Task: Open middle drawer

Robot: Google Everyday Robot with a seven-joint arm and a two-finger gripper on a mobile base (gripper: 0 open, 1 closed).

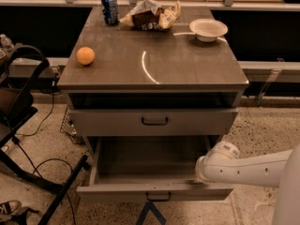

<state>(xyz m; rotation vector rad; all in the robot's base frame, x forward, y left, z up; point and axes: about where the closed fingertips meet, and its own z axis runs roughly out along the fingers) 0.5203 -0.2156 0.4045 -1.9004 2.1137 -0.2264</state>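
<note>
Middle drawer of a grey cabinet stands pulled out, the robot's white gripper at its near right corner. An orange, soda can, snack bags and bowl sit on top.

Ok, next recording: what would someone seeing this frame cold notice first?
The wide grey metal middle drawer stands wide open, its long plain interior on show beneath the taller drawer front. A white robot arm extends in from the right, and its gripper is at that drawer's right front corner. On the grey cabinet top, a round orange fruit sits alone at the left.
</note>
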